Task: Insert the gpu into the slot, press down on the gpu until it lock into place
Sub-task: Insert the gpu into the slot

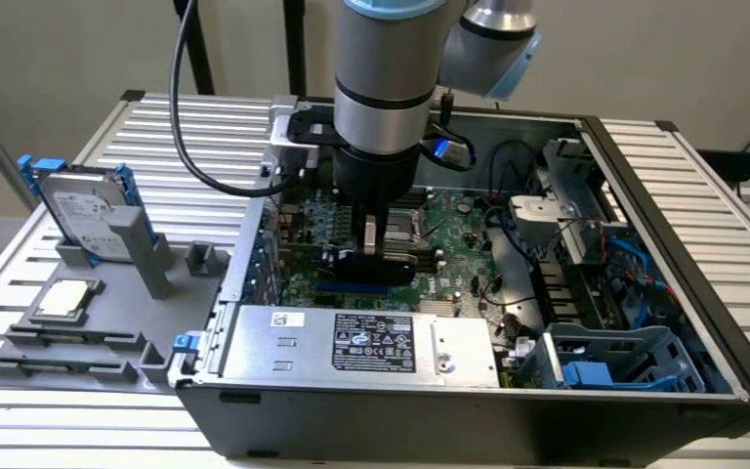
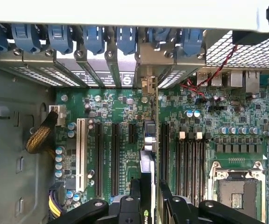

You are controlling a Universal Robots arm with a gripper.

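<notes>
Black gpu [image 2: 147, 158] stands edge-on, pinched in the pincer [image 2: 149, 187] right at the blue slot [image 1: 353, 289]; any tilt or offset probably jams it beside the groove.

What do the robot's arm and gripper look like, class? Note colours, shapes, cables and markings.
The arm is a silver-grey cylinder with a black band and a pale-blue joint cap. A black cable loops beside it. The gripper is black, with angular fingers fastened by silver screws.

Blue plastic slot [image 1: 353, 289], dark metal case [image 1: 479, 422]
</notes>
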